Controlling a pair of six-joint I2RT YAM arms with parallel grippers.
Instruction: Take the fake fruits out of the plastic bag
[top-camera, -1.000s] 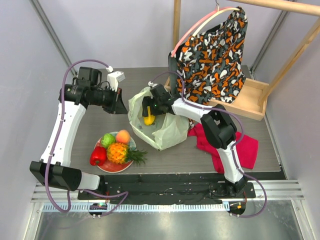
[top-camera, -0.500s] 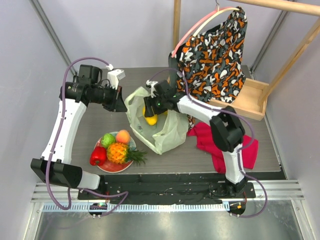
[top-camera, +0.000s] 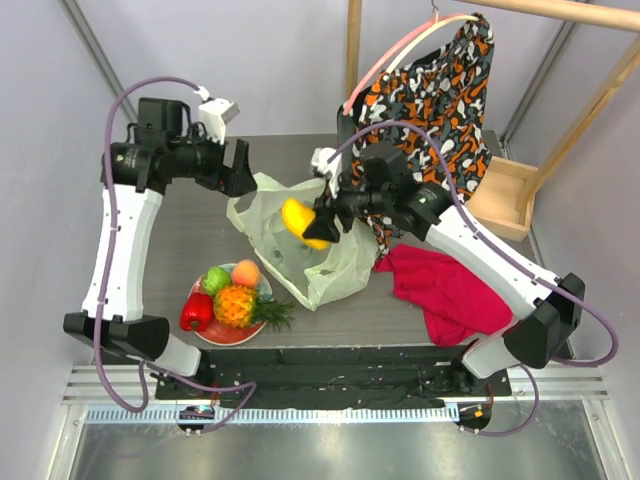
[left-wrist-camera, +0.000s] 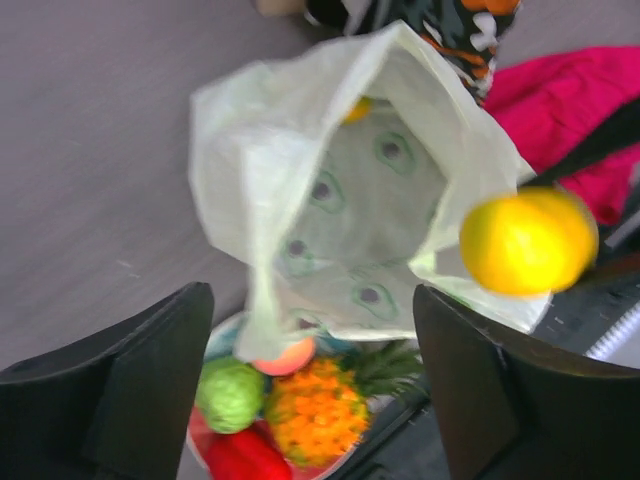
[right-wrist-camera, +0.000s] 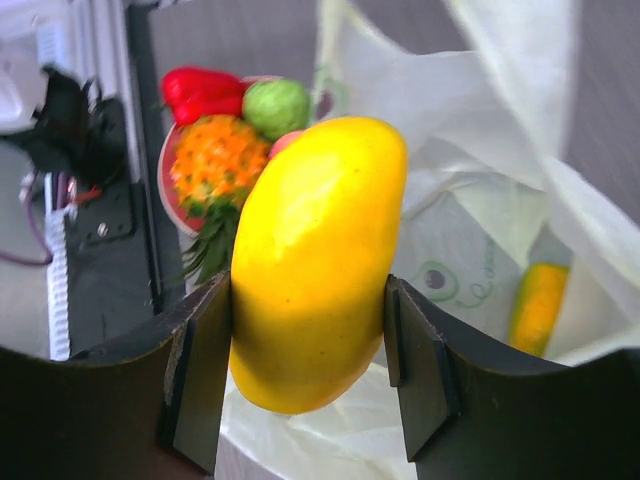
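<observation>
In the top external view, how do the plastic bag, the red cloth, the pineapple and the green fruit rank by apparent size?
Largest to smallest: plastic bag; red cloth, close to it and partly hidden by the right arm, so unsure; pineapple; green fruit.

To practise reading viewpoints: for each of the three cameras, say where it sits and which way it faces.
Top external: above, behind the bases, facing down at the table; both arms show.
Left wrist: on the left gripper, facing down into the translucent pale green plastic bag; its open fingers show.
Right wrist: on the right gripper, facing its fingers clamping the yellow plastic mango.
All share bag and mango.
</observation>
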